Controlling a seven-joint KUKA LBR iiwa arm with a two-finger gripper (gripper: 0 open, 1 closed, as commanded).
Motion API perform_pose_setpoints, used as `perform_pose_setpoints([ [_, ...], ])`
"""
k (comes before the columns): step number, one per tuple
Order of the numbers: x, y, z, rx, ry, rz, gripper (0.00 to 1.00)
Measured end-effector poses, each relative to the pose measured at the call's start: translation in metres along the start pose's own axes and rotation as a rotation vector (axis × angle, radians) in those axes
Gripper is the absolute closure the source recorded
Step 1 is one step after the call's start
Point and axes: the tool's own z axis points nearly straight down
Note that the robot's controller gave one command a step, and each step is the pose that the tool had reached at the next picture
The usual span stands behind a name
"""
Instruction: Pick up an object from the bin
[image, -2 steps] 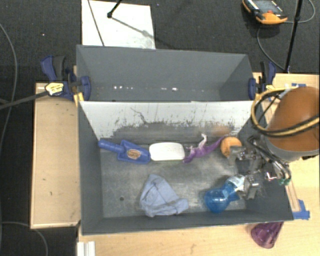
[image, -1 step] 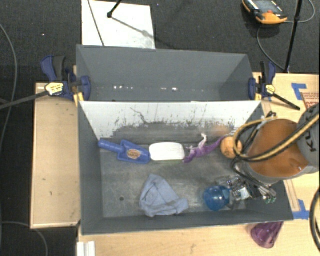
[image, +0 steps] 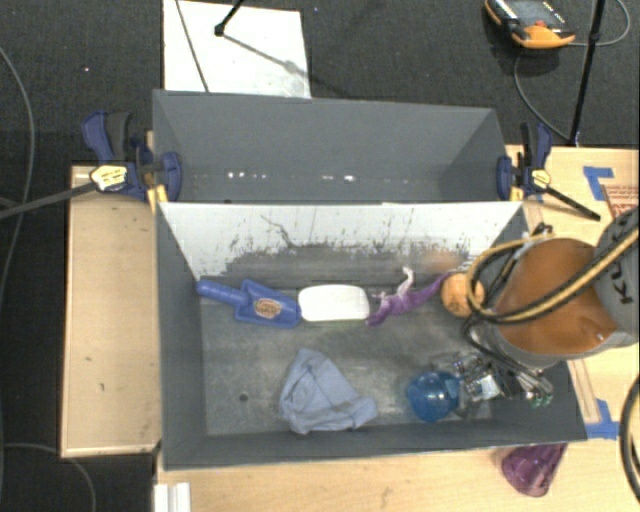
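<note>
Toy shovel of blue plastic lies just left of the white oval bar; crumpled grey-blue cloth sits in front of that bar; translucent blue ball lies front-right of it, against the gripper; whether the gripper is clenched or released cannot be told.

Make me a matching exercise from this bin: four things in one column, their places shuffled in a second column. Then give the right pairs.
Things:
1. white oblong block
2. crumpled grey-blue cloth
3. blue ball
4. purple toy

Places:
a. front right, beside the gripper
b. front middle of the bin
c. at the back, between the blue tool and the purple toy
d. at the back, just left of the orange ball

Pairs: 1-c; 2-b; 3-a; 4-d.
</note>
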Motion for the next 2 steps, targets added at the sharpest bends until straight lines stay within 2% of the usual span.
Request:
perform_pose_setpoints([
  [1,-0.0198,0.0094,-0.1048,0.000,-0.002,-0.019,1.00],
  [2,-0.0198,0.0094,-0.1048,0.000,-0.002,-0.019,1.00],
])
